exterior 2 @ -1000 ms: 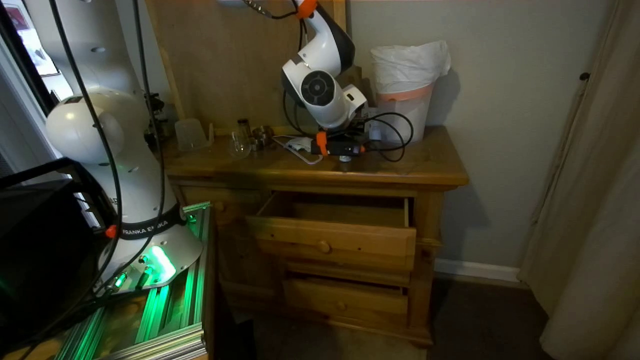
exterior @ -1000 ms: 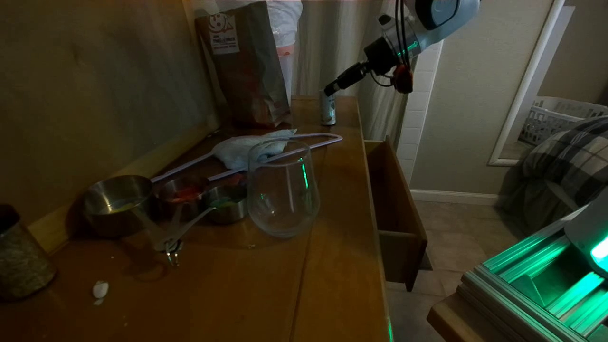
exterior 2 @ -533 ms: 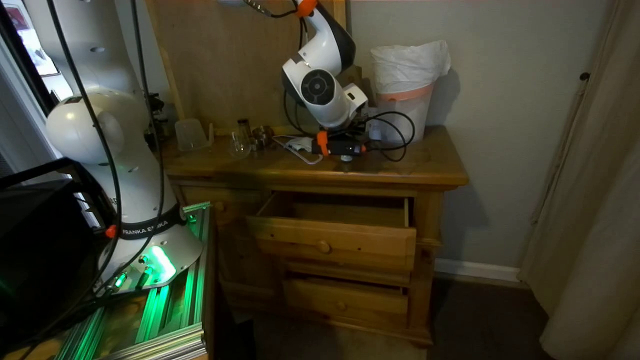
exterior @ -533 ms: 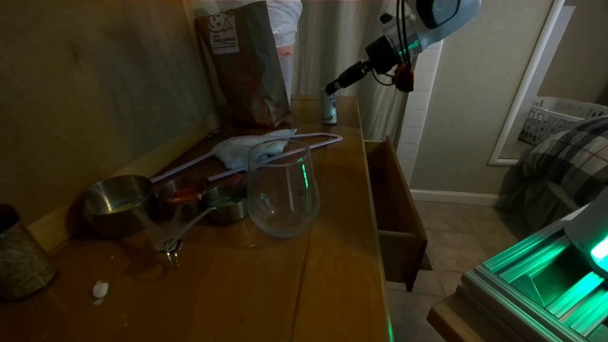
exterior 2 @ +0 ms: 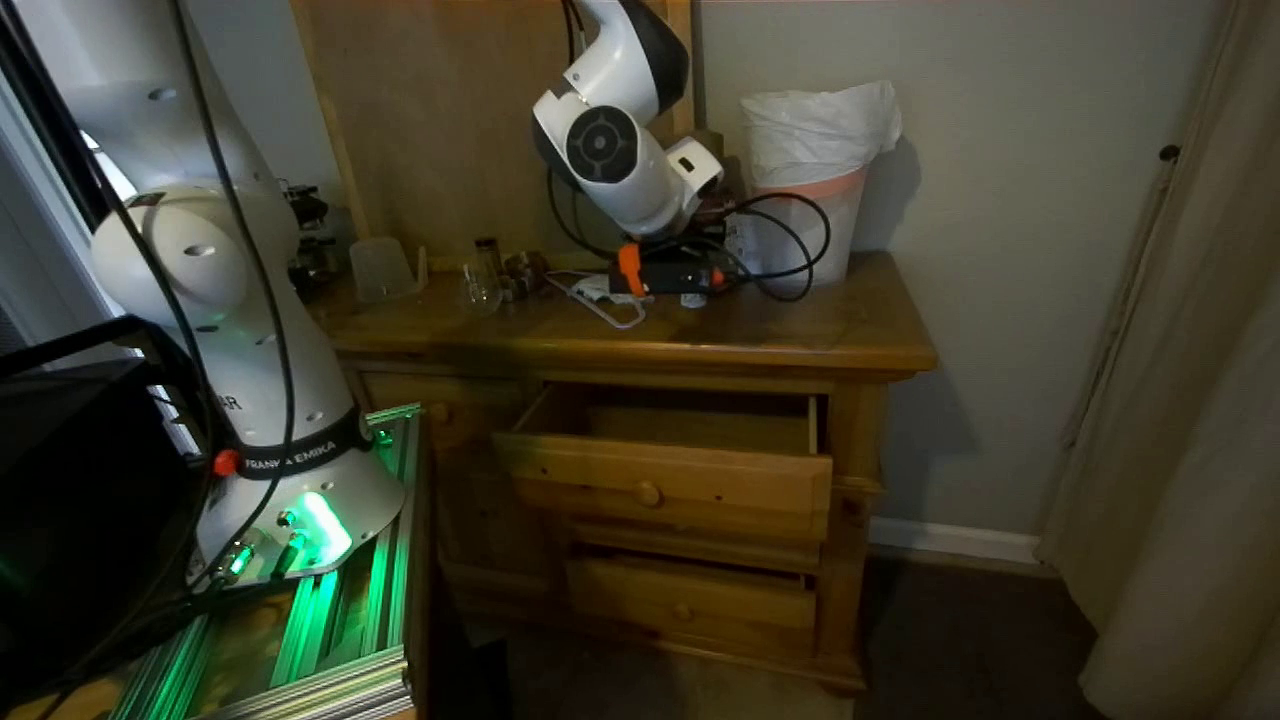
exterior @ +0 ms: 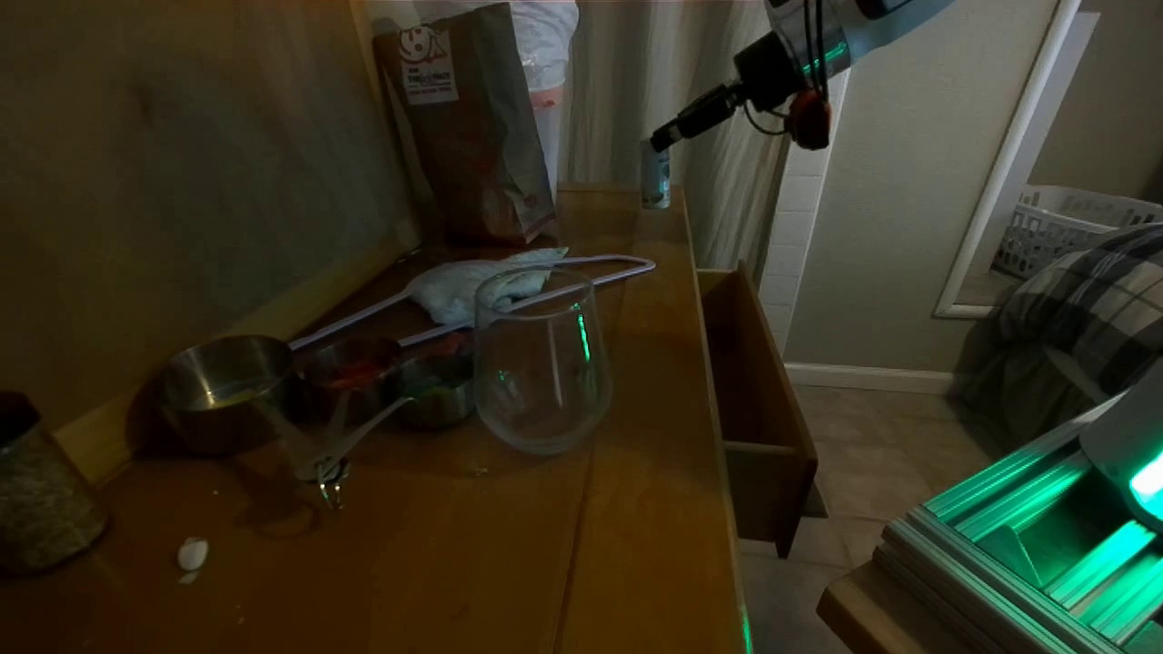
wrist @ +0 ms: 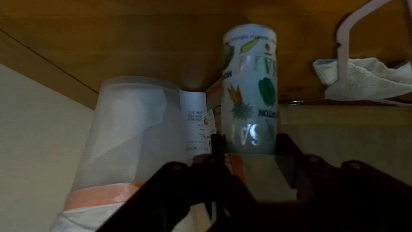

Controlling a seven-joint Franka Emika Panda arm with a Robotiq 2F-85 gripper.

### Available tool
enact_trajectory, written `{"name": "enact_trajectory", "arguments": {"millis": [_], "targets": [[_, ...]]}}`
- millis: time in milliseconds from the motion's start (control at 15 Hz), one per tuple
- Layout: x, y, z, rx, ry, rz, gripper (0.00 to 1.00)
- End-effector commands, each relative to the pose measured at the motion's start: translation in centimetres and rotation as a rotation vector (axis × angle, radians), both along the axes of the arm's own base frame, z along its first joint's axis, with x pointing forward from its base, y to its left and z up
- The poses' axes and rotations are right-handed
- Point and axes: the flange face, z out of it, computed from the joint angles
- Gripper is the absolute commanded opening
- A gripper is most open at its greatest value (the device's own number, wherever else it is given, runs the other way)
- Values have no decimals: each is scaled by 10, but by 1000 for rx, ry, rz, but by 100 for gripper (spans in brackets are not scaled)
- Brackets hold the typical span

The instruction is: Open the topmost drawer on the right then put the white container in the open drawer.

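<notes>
The white container [exterior: 656,182] is a small pale cylinder with printed vegetables. My gripper [exterior: 661,139] is shut on its upper end and holds it upright, a little above the cabinet top's far end. In the wrist view the container [wrist: 249,90] sits between the fingertips of the gripper [wrist: 251,145], touched on both sides. In an exterior view only a bit of the container [exterior 2: 693,299] shows under the gripper. The topmost drawer [exterior 2: 740,490] is pulled open; its inside [exterior: 750,363] shows bare wood, below and in front of the cabinet top.
On the cabinet top stand a large clear glass [exterior: 542,363], metal measuring cups [exterior: 223,400], a hanger [exterior: 627,263] with a cloth [exterior: 454,286] and a brown paper bag [exterior: 482,136]. A lined bin [exterior 2: 820,190] is behind the gripper. A lower drawer [exterior 2: 690,605] is slightly open.
The gripper has lifted the white container off the cabinet top and carried it up and slightly toward the front edge. The drawer has not moved.
</notes>
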Motion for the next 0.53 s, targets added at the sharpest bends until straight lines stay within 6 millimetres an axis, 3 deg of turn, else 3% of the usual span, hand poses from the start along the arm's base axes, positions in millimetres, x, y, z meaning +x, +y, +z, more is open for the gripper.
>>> {"name": "enact_trajectory", "arguments": {"millis": [0, 333, 400, 467], "targets": [[-41, -17, 21, -21, -41, 17, 20], [-86, -48, 15, -68, -23, 40, 20], [-72, -54, 12, -77, -7, 50, 20], [-72, -59, 7, -73, 9, 54, 20]]}}
